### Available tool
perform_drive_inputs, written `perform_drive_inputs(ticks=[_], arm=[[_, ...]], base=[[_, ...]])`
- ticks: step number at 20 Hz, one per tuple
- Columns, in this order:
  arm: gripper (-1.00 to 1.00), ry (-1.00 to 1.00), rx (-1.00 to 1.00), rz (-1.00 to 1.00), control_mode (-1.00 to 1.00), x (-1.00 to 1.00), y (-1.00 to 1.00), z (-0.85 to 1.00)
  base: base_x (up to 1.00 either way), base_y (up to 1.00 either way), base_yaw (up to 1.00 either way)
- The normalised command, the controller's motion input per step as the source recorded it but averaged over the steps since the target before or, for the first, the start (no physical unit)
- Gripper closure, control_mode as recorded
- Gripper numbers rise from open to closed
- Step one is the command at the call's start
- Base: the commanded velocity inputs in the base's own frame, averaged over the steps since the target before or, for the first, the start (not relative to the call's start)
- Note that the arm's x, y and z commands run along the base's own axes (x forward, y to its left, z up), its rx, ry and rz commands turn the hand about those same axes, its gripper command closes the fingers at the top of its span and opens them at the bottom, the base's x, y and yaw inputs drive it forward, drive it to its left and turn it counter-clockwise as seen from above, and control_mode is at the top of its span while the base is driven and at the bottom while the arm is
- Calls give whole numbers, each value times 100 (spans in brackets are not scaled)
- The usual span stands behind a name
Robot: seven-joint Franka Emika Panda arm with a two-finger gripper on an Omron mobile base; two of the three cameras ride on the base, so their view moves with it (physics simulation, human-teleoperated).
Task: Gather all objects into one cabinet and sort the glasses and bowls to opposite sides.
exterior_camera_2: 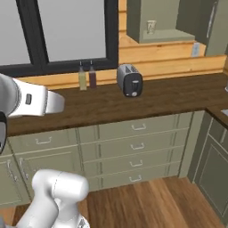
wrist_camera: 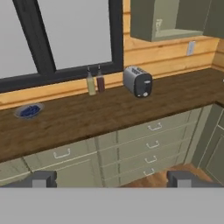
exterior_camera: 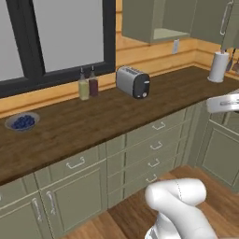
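The cabinet (exterior_camera: 163,21) hangs at the upper right of the left base view, door open, its pale shelf floor bare from this angle. No glasses are visible here, but a bowl stands on the surface. The gripper (wrist_camera: 111,179), at the bottom of the hand view, is released and holds nothing, well back from the surface (exterior_camera: 107,116). The step, I judge, is approach: close in squarely. The toaster (exterior_camera: 133,81) stands roughly below the cabinet, two bottles to its left; the surface's front edge and the open door limit reach.
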Motion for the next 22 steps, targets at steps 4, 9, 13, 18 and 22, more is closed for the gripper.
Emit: perform_drive_inputs(ticks=[4, 9, 13, 18, 22], arm=[[-100, 0, 0, 0, 100, 0, 0, 0], [-100, 0, 0, 0, 100, 0, 0, 0], [-100, 0, 0, 0, 100, 0, 0, 0], [-100, 0, 0, 0, 100, 0, 0, 0], [-100, 0, 0, 0, 100, 0, 0, 0]], base=[[40, -34, -31], [57, -1, -15], [47, 23, 2], [50, -8, -9], [64, 0, -33]])
